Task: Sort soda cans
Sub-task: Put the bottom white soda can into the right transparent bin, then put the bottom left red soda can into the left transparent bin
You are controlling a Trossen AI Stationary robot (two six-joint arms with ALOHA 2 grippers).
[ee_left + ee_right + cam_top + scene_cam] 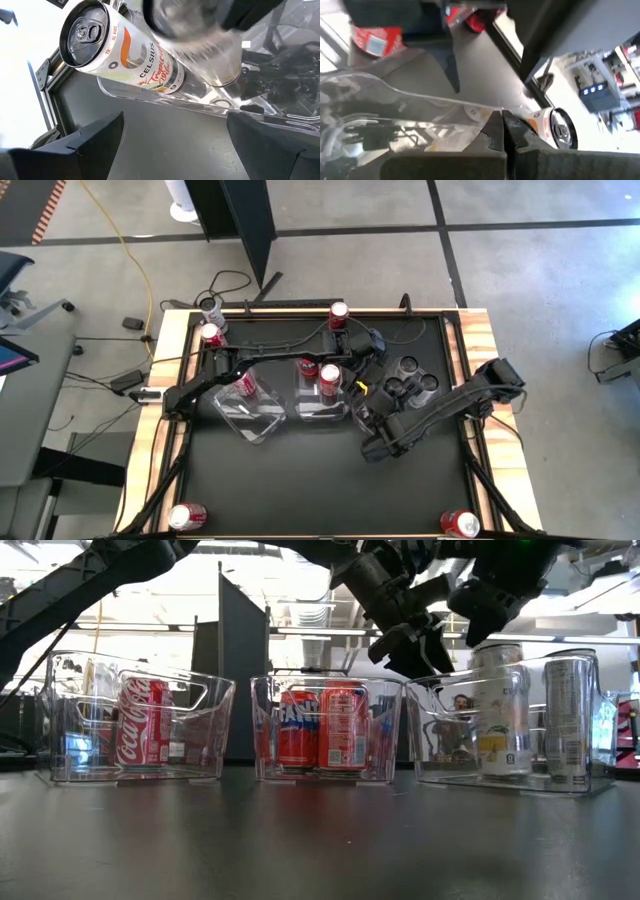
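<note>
Your black surface (300,490) carries 3 clear bins in a row across its middle. Seen from above, the left bin (247,412) holds 1 red can (246,384), the middle bin (318,404) holds 2 red-orange cans (329,379), and the right bin (405,390) holds several silver-grey cans (408,367). Your left arm reaches across over the row, and the left gripper (372,350) hangs just above the right bin's far-left edge with its fingers (90,145) spread wide and grasping nothing; its wrist view looks straight at a white Celsius can (135,57) standing inside that bin. Your right gripper (375,442) sits just in front of the right bin, fingers (492,132) clenched together on nothing. Loose red cans remain at the surface edges: 1 at the far-left corner (210,330) beside a silver-white can, 1 at the far edge (338,313), 1 at the near-left corner (187,516) and 1 at the near-right corner (458,524).
</note>
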